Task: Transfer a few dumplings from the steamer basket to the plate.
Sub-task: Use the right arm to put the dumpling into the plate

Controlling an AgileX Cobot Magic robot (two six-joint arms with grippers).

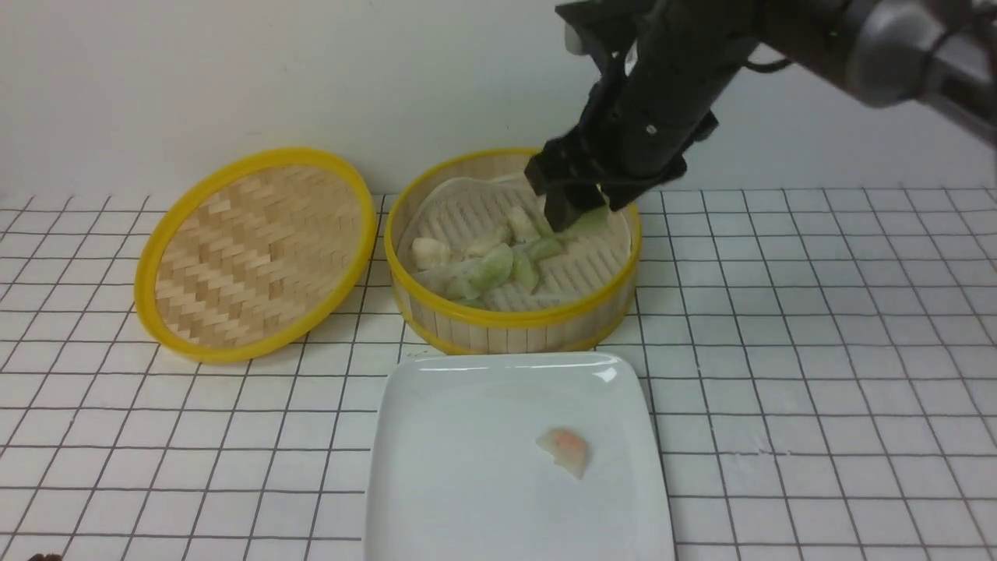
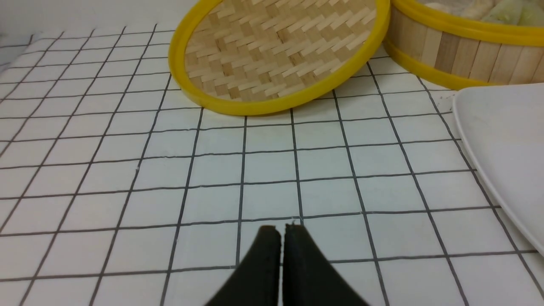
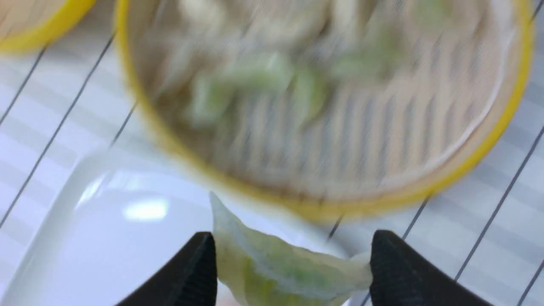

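Right gripper [image 3: 292, 250] over basket [image 1: 514, 315], jaws gripping a green dumpling [image 3: 289, 272], plain only in right wrist view, left gripper [image 2: 282, 229], just in left wrist view, jaws together, pink-centred dumpling [image 1: 567, 449] on plate [image 1: 514, 499] nearer

Right arm [image 1: 748, 39]: extended forward, angled inward and down; claw [image 3: 293, 255] pointing downward, jaws apart, a fingertip pressing on each side of my grip. Left claw [image 2: 282, 238]: low, level above counter, fingertips nearly together.

- Yellow rims on steamer basket [image 1: 514, 331] and woven lid [image 1: 257, 257]
- Herringbone tan weave across lid
- Glossy white plate [image 1: 514, 499]
- Black grid over white tabletop [image 1: 779, 312]
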